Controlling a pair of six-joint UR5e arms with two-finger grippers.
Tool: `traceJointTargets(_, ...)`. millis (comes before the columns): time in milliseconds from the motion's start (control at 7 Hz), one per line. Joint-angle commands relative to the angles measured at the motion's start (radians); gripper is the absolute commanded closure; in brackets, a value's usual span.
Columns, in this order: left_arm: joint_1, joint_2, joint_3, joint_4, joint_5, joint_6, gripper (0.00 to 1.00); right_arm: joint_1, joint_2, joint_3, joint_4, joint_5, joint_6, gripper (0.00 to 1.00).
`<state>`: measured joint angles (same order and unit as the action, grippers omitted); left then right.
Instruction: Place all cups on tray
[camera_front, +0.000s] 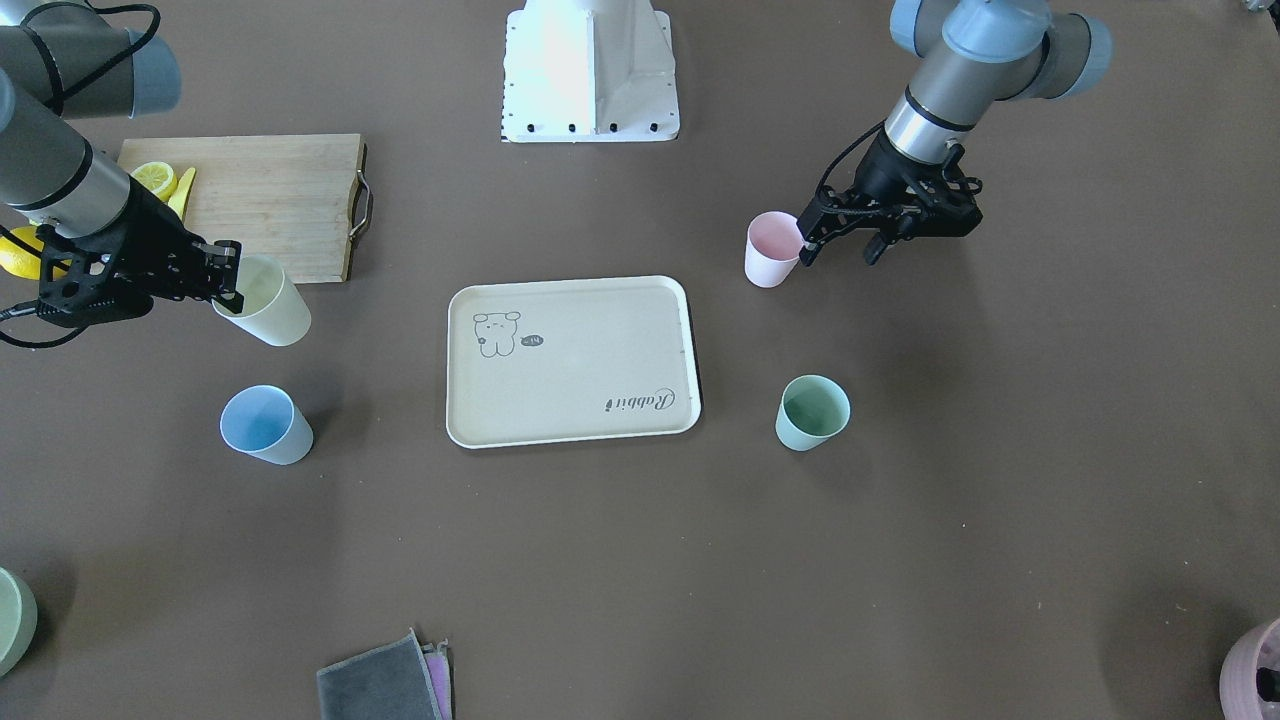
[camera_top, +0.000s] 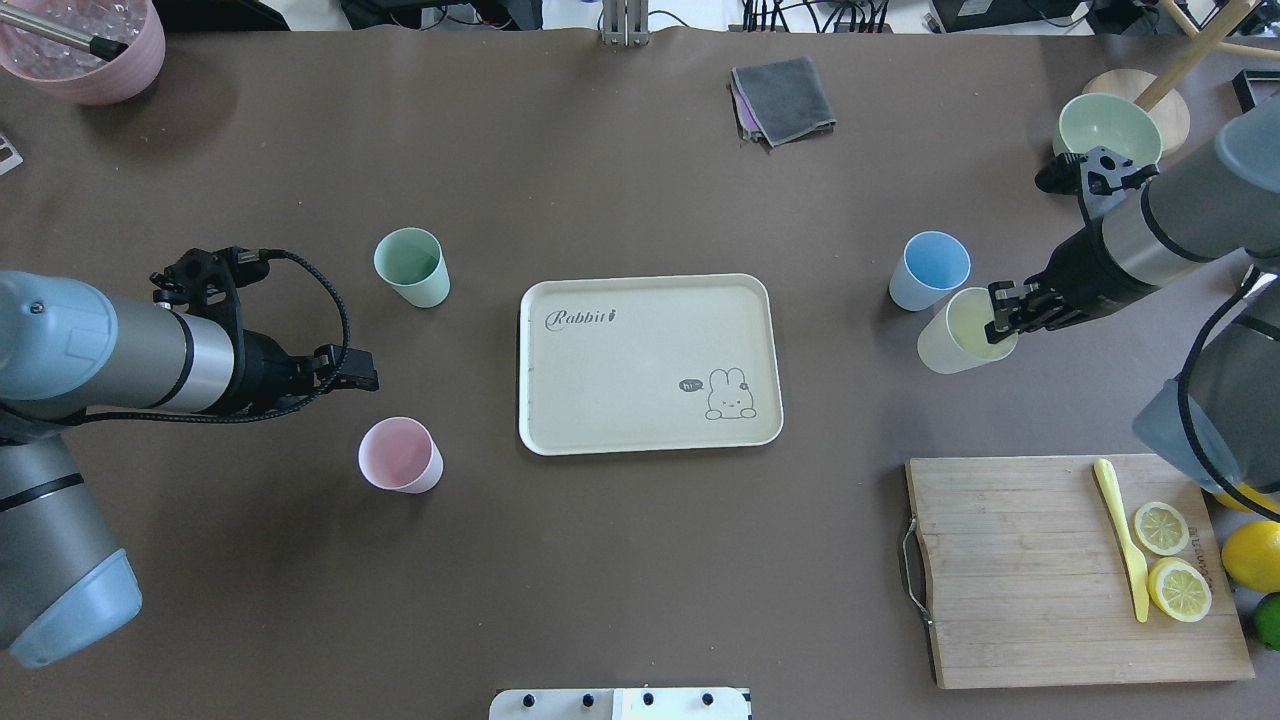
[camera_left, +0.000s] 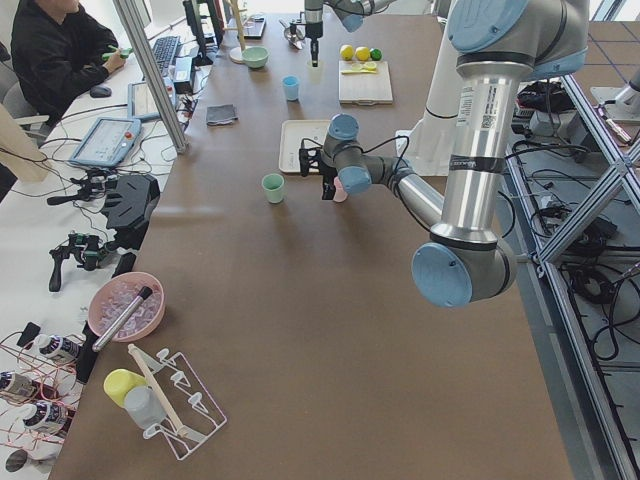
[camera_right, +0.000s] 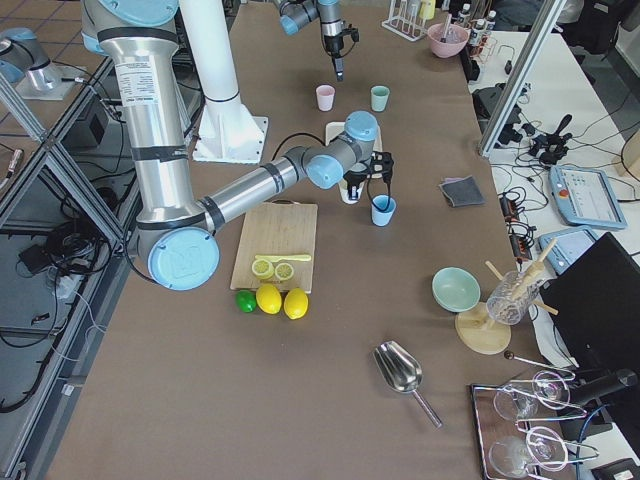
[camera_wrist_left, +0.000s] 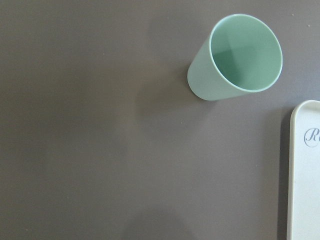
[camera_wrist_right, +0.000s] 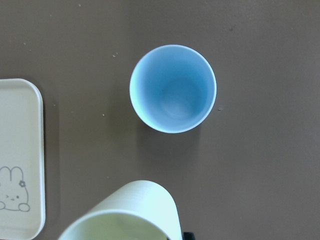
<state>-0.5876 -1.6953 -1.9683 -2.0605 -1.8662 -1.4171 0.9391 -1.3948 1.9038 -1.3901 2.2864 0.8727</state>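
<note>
Four cups (camera_top: 935, 265) off tray (camera_top: 640, 380).
Seen overhead: my right jaws grasp yellow cup (camera_top: 950, 345), tray's 3 o'clock; left jaws released beside pink cup (camera_top: 400, 455), 8 o'clock.

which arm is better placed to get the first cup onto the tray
Right. The right gripper is shut on the rim of the pale yellow cup, which is tilted in its hold, a short way from the tray. The left gripper hovers near the pink cup and holds nothing.
</note>
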Motion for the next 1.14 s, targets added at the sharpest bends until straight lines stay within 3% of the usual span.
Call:
traceJointTargets(0,0.046,-0.001,0.0,0.0,0.025,-0.006,0.03,0.009,0.103,0.038,-0.154,0.004,0.002,1.0)
traceJointTargets(429,0.087,0.006,0.002,0.0,0.027,-0.005,0.05,0.0,0.177,0.034,-0.213,-0.008,0.012,1.0)
traceJointTargets(571,0.11,0.008,0.005,0.0,0.035,-0.003,0.12,-0.035,0.194,0.032,-0.211,-0.013,0.05,1.0)
traceJointTargets(714,0.138,0.008,0.008,-0.001,0.077,-0.003,0.31,-0.093,0.212,0.026,-0.211,-0.072,0.074,1.0)
traceJointTargets(857,0.144,0.011,0.006,-0.001,0.085,-0.003,0.44,-0.15,0.259,0.006,-0.211,-0.117,0.142,1.0)
traceJointTargets(1000,0.144,0.011,0.006,-0.001,0.085,-0.003,0.86,-0.181,0.282,-0.012,-0.21,-0.134,0.167,1.0)
